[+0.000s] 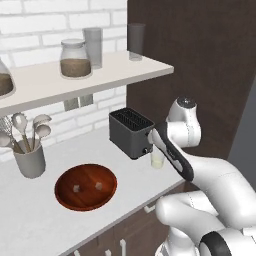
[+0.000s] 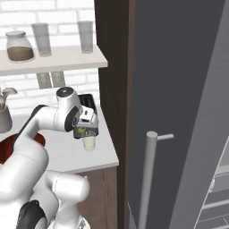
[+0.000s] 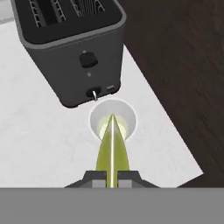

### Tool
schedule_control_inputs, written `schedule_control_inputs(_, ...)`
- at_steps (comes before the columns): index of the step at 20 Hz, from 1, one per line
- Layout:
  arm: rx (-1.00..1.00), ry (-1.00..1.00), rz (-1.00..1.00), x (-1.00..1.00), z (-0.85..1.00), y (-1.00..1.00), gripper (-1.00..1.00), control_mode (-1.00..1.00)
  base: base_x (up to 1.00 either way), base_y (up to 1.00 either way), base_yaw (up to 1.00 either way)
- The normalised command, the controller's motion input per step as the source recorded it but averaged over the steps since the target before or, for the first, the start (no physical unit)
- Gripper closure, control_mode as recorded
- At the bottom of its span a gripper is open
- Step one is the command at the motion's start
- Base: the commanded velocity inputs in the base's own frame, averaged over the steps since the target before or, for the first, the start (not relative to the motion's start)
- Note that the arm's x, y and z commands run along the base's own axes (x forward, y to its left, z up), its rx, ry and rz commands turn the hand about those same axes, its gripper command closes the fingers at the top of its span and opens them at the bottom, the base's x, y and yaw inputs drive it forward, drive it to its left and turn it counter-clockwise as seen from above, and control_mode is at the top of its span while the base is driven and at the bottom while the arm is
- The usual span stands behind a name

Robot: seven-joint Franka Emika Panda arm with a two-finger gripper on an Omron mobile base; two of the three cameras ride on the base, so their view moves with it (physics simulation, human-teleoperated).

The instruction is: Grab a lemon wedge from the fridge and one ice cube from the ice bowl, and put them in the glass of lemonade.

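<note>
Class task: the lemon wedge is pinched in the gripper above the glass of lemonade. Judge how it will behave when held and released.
The lemon wedge looks thin and tapered, so probably light and slightly soft. Gripped only at its base, it could slip if wet. Its tip points at the glass of lemonade, so it would likely drop in, perhaps splashing.

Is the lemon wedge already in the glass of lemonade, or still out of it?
Out. The gripper is shut on the lemon wedge, holding it above the glass of lemonade.

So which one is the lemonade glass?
Find the dark toaster on the white counter. The glass stands right in front of it, near the counter's edge. It is short, with pale yellow drink, unlike the tall grey glasses on the shelf.
</note>
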Motion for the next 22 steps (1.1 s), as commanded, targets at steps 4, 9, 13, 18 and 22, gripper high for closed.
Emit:
schedule_control_inputs(4, -0.05, 0.01, 0.0, 0.0, -0.21, 0.0, 1.0, -1.0, 0.0, 0.0, 0.0)
schedule_control_inputs(9, -0.05, 0.02, 0.0, 0.0, -0.23, 0.01, 1.0, -1.0, 0.0, 0.0, 0.0)
schedule_control_inputs(13, -0.01, 0.0, 0.0, 0.0, -0.04, 0.02, 1.0, -1.0, 0.0, 0.0, 0.0)
schedule_control_inputs(18, 0.0, 0.0, 0.0, 0.0, 0.0, 0.0, 1.0, -1.0, 0.0, 0.0, 0.0)
schedule_control_inputs(22, 0.0, 0.0, 0.0, 0.26, 0.0, 0.0, 1.0, -1.0, 0.0, 0.0, 0.0)
